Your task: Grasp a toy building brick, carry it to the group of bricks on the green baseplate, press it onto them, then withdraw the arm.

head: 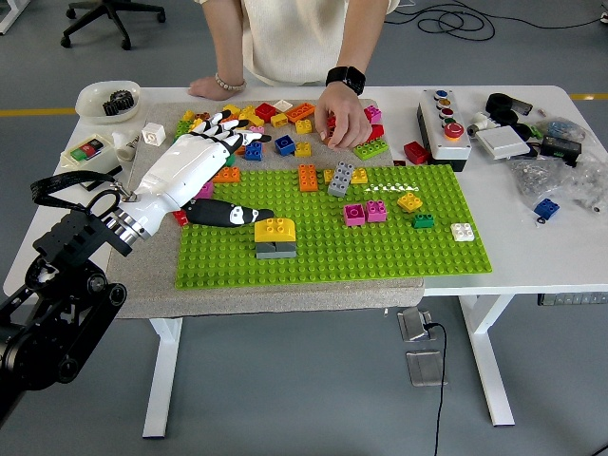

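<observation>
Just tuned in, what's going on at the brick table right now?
The left robot hand is open over the mat's left side, beside the green baseplate, its thumb pointing at the yellow brick that sits on a grey brick and holding nothing. At the far side, a person's hand reaches into the pile of loose bricks. The right arm is out of view.
</observation>
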{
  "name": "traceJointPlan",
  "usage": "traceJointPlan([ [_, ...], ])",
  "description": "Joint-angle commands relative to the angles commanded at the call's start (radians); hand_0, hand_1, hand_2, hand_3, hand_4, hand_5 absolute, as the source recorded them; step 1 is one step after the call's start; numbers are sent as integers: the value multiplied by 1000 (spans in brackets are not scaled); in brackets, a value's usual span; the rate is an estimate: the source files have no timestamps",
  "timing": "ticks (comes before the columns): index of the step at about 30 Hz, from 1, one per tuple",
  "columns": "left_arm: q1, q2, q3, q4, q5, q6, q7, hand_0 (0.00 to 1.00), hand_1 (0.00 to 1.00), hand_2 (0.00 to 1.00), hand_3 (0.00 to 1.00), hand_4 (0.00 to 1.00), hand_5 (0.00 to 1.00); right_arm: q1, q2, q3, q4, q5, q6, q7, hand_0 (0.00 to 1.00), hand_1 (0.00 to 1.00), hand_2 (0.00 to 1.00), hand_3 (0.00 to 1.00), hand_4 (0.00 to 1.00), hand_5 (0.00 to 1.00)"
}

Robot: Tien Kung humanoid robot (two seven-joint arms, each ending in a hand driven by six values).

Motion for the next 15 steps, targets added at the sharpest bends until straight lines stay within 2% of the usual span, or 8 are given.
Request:
traceJointPlan([
  [15,16,6,-27,-6,-18,2,-2,998,940,853,853,998,659,6,-7,2,0,1,-1,2,742,634,674,620,828,525],
])
